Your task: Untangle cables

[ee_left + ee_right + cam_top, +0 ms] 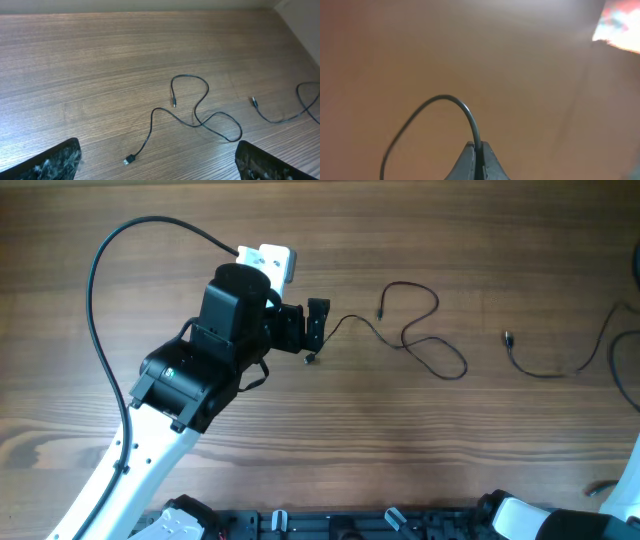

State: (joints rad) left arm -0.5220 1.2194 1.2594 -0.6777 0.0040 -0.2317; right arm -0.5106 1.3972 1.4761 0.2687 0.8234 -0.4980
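- One looped cable (206,91) on the table (300,440), its plug (129,160) right beneath the left tool (306,330), cord running off to that tool's right.
- Left tool spread wide, and nearest.
- Right tool (480,161) pinched on the other cable (446,97).

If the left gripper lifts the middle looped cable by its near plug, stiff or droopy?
Probably floppy: the looped cable lies in loose curves crossing itself, so it should droop from the plug. It looks thin, likely light, and may drag across the wooden table.
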